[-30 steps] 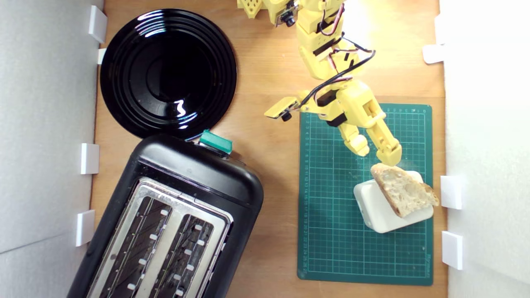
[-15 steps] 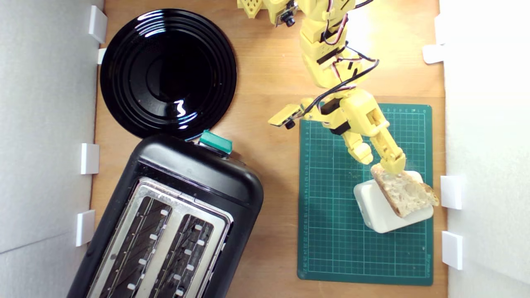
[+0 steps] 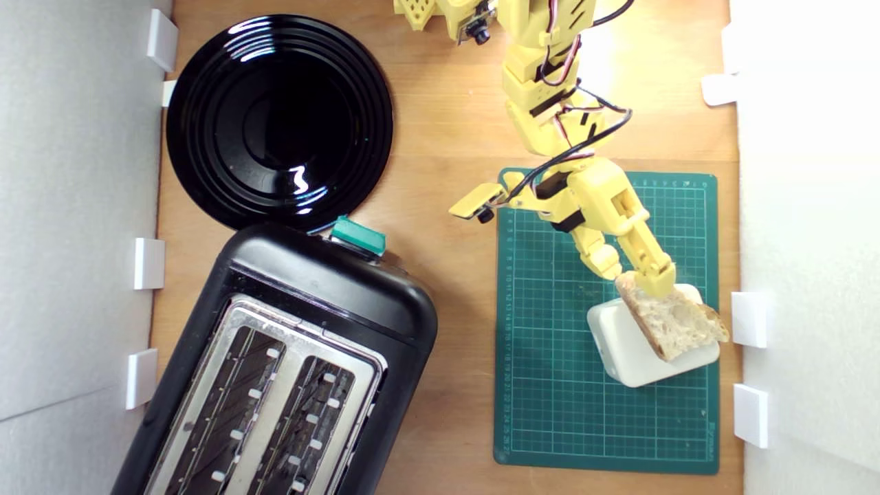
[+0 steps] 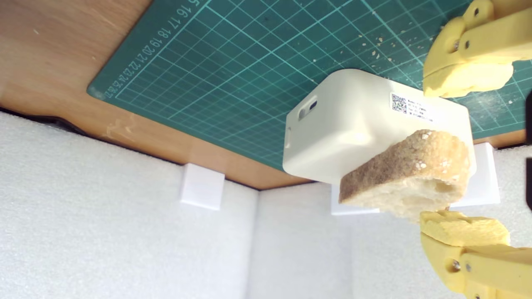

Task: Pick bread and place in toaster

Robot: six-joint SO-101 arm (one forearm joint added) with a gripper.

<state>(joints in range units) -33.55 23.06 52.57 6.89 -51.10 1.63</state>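
The bread (image 3: 677, 320), a triangular slice with pale holey crumb, lies tilted on a white block (image 3: 622, 347) on the green mat, at the exterior view's right. My yellow gripper (image 3: 632, 276) is open at the slice's pointed end, one finger over its top and the other beside the block. In the wrist view the bread (image 4: 407, 178) sticks out over the block (image 4: 353, 124), between the two fingertips of the gripper (image 4: 459, 153) and touching the one on its crumb side. The black toaster (image 3: 323, 289), with both slots empty, stands at the lower left.
A glossy black plate (image 3: 278, 120) lies beyond the toaster, touching its green lever knob (image 3: 357, 235). The green cutting mat (image 3: 550, 344) carries crumbs. White foam walls (image 3: 75, 206) and small white tabs (image 3: 749, 320) border the wooden table on both sides.
The arm has reached further toward the bread. One finger has gone from the slice's tip to over its top. Bread and block have not moved.
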